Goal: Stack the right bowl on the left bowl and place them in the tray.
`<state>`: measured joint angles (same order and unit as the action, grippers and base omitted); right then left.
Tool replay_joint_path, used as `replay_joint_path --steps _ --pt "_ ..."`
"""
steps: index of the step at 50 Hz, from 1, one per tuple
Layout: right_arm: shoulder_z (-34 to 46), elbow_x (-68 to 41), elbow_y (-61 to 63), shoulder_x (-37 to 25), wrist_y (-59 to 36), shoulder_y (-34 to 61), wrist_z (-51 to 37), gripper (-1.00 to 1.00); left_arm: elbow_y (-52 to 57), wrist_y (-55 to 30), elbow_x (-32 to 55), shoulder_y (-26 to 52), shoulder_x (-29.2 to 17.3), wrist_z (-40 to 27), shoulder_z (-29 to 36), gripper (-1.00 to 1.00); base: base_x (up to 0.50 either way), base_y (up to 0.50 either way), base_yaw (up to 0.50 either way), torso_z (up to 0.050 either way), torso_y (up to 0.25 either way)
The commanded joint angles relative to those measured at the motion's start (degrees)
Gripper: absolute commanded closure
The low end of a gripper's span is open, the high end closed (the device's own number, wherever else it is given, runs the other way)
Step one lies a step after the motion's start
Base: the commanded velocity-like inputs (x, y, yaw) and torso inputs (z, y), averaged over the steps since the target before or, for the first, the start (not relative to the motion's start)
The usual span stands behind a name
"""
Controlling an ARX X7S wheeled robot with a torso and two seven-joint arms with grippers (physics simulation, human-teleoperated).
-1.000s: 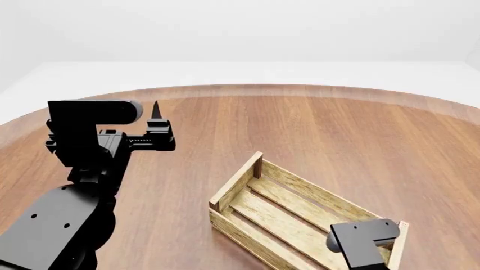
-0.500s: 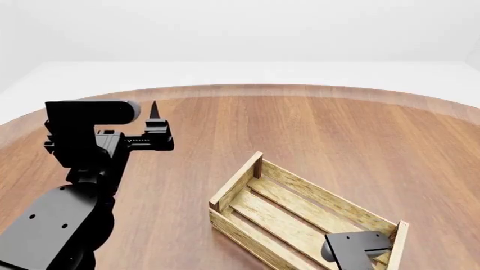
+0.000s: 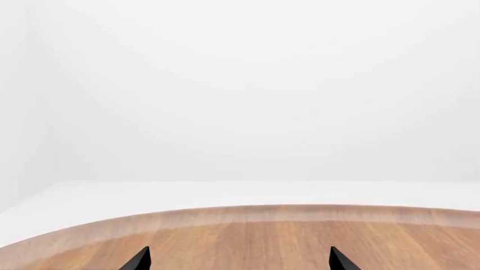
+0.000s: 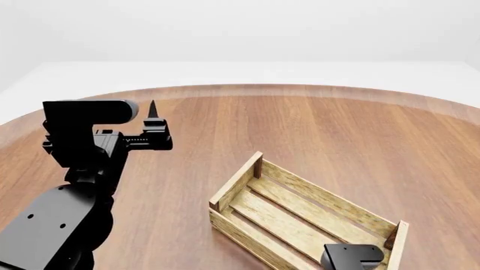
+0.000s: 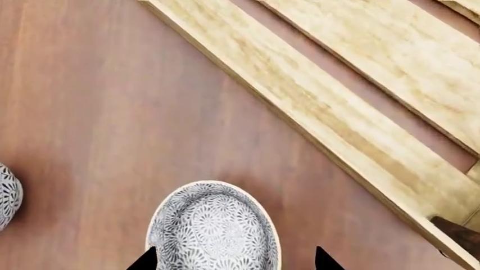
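The right bowl [image 5: 212, 228], grey-white with a fine floral pattern and a pale rim, sits upright on the wooden table [image 5: 90, 112], just beside the long side of the tray [image 5: 352, 107], a light-wood slatted crate at the bowl's 2 o'clock. The right gripper [image 5: 232, 261] hangs over it, its 2 dark tips spread wide and empty. Another patterned bowl [image 5: 8, 197] peeks in at 9 o'clock. The left gripper [image 3: 236, 261] is raised over bare table, parted and holding nothing.

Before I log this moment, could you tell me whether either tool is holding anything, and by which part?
Nothing is held. The left tool is open over bare table; the right tool is open above a patterned bowl, not gripping it.
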<state>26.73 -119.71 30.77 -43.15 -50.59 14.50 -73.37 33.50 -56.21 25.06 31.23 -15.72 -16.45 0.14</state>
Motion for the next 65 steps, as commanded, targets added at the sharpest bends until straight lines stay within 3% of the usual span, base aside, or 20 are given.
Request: replay_joint_path --steps 1,65 --pt "0.07 2.64 -2.62 0.38 0.11 -2.18 3.51 -1.0 -0.23 0.36 0.18 -0.13 -0.13 -0.19 0.04 -1.0 0.0 0.0 0.0 0.0 0.0" --pt "1.83 13.54 -18.08 3.41 1.79 -8.25 20.02 -1.0 -0.13 0.95 1.86 -0.53 -1.04 -1.45 -0.07 -1.0 0.0 0.0 0.0 0.0 0.0"
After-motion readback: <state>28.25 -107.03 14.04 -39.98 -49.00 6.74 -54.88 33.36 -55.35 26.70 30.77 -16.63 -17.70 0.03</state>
